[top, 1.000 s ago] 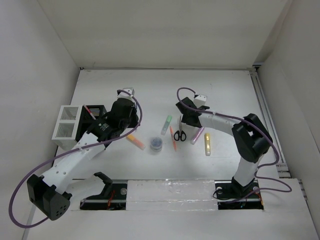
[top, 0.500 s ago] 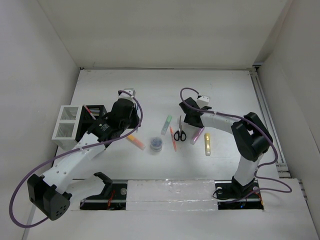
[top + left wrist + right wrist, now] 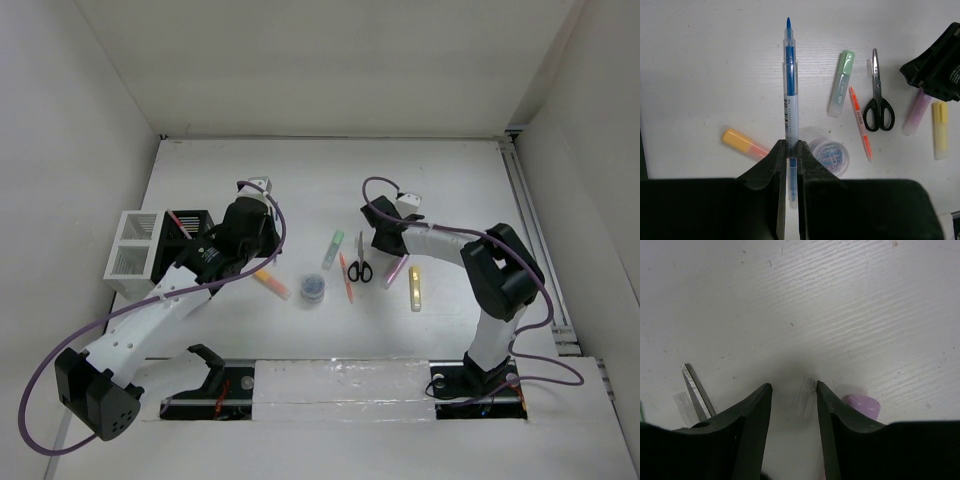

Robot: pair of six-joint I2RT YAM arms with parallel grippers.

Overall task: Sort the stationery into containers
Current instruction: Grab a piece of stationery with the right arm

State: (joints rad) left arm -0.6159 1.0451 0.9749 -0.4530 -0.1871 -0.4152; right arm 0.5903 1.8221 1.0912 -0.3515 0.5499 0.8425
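A blue pen is pinched in the left claw, whose jaws are pressed onto the barrel, the pen's long axis running straight out ahead of the fingers. It is held above the table, well to the left of the scissors. The black pen holder and the white organiser stand farther left of the scissors, just beside the left arm. The pen's delivery is therefore judged to fall to that arm, with the barrel to be tipped upright first

The right claw is seen spread, low over the far end of the scissors, with a small clear piece between its jaws. The scissor blade tip is just outside its left jaw, and the end of the pink highlighter is just outside its right jaw. The highlighter lies just right of the scissors, its long axis roughly alongside theirs, so a small sideways shift is judged necessary before either can be gripped
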